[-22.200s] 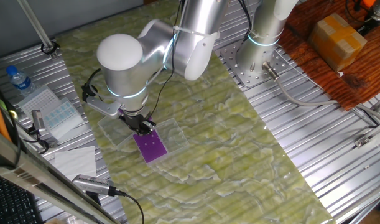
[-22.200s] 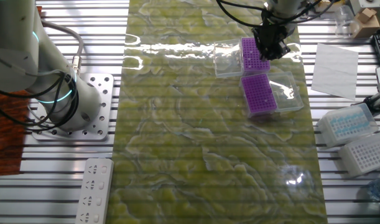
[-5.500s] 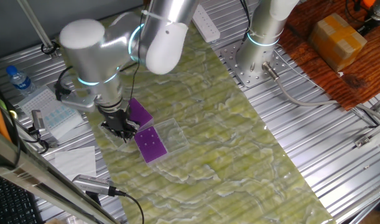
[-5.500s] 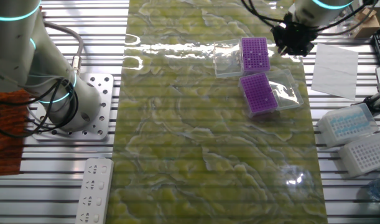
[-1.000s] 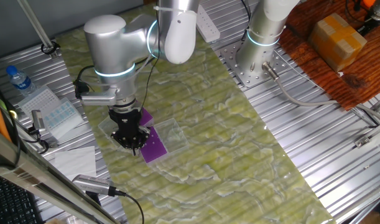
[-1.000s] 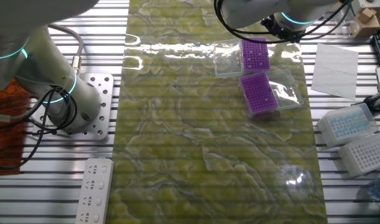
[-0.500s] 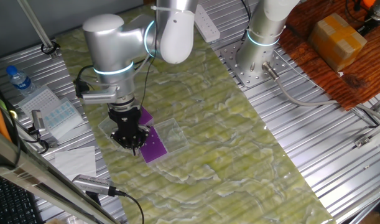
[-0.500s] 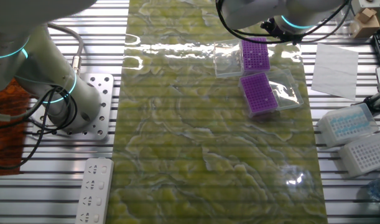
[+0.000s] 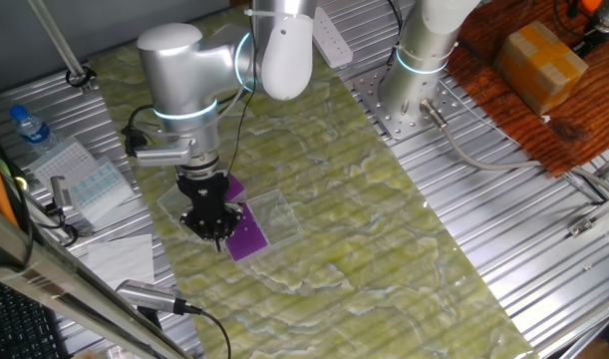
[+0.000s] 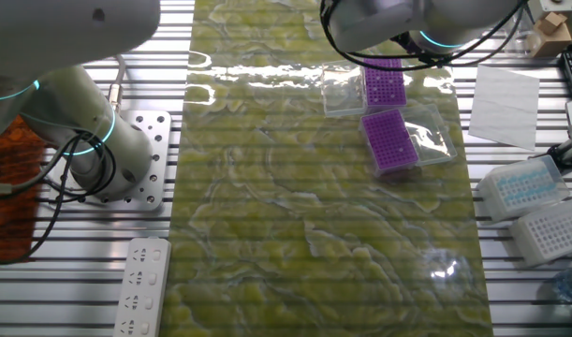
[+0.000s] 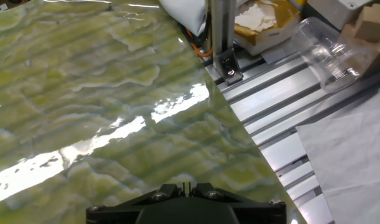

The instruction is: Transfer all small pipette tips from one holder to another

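The gripper [image 9: 214, 231], jaws closed, has returned from beside the holders and hovers over the near purple holder [image 10: 391, 141], suggesting a tip drop-off. The small pipette tips are too tiny to see.

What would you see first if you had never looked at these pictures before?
Probably the big silver robot arm bending down over the far end of the green marbled mat. Right under its gripper sit two bright purple holders in clear plastic trays, one behind the other, and they pop against the green. A water bottle stands off to the side on the metal table.
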Available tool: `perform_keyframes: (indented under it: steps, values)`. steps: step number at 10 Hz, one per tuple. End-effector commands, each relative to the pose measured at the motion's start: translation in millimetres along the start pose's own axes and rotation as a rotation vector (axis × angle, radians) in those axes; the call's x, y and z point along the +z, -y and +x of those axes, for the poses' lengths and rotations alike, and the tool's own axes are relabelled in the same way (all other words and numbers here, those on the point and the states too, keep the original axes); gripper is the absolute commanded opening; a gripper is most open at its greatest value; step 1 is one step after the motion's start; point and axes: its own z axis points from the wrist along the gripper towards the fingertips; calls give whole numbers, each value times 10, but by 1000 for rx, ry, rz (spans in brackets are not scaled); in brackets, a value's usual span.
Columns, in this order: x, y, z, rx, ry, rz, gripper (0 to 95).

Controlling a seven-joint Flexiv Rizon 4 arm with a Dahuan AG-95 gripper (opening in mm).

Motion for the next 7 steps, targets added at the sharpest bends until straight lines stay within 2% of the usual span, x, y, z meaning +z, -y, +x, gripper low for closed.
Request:
perform_keyframes:
  steps: [1, 7]
  values:
    - [89, -79, -16, -32, 66, -27, 0]
    - [179, -142, -53, -54, 73, -32, 0]
